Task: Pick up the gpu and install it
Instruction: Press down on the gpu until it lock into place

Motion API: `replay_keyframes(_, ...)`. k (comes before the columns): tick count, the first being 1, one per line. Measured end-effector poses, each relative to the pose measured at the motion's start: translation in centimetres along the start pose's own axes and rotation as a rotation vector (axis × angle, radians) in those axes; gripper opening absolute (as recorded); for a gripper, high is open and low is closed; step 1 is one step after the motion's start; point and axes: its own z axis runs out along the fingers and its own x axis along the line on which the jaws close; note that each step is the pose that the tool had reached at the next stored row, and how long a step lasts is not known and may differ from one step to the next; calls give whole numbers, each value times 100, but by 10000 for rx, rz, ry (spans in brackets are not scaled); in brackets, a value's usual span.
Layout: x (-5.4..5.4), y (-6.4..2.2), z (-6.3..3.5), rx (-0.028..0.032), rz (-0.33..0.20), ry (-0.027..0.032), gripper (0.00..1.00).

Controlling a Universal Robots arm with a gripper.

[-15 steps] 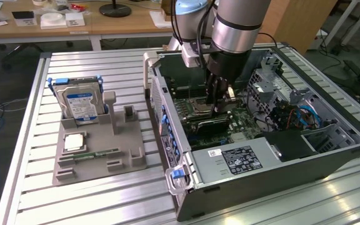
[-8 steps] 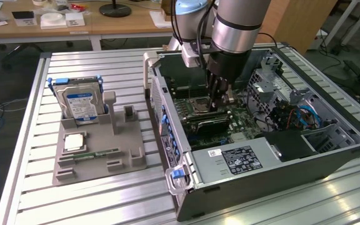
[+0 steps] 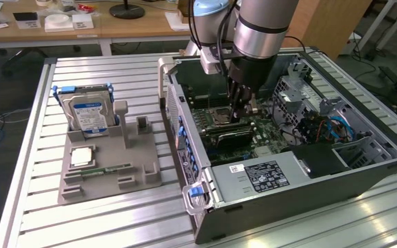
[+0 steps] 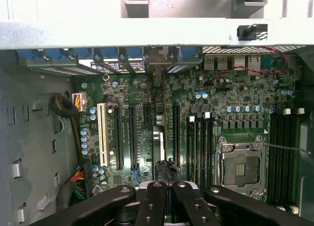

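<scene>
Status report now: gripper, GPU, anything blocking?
Gripper shut, down inside the case. GPU on the motherboard, under the gripper. Nothing seen blocking.

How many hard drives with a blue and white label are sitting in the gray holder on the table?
1. The hard drive stands upright at the back of the gray holder, on the exterior view's left of the computer case.

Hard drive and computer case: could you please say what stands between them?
In the exterior view, two upright posts of the grey holder stand between the hard drive and the computer case, then bare slatted table.
</scene>
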Motion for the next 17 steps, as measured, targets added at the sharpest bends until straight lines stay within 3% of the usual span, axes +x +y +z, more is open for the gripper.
replay_keyframes(17, -1, 0, 12, 0, 1, -6, 11)
